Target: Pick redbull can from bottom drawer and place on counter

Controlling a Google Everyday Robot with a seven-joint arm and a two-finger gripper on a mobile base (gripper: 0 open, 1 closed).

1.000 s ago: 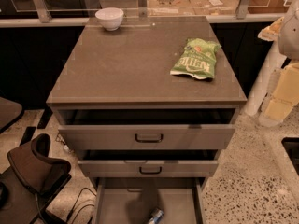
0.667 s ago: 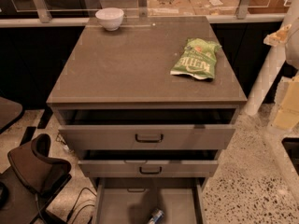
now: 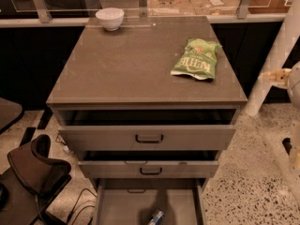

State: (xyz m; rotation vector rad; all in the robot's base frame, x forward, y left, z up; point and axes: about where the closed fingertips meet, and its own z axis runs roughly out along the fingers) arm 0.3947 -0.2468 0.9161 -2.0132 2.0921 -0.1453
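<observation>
While can (image 3: pixel 156 216) lies in drawer (image 3: pixel 123 206) — gripper (image 3: pixel 274 77) hangs rt of counter (image 3: pixel 131 64).

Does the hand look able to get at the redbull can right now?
Probably yes: the bottom drawer stands open, the redbull can lies uncovered near its front, and the hand, out to the right of the counter, would need to come left and down to it.

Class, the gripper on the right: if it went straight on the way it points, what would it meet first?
The gripper, beside the counter's right edge, seems to point down. Probably the floor first; depth is unclear.
</observation>
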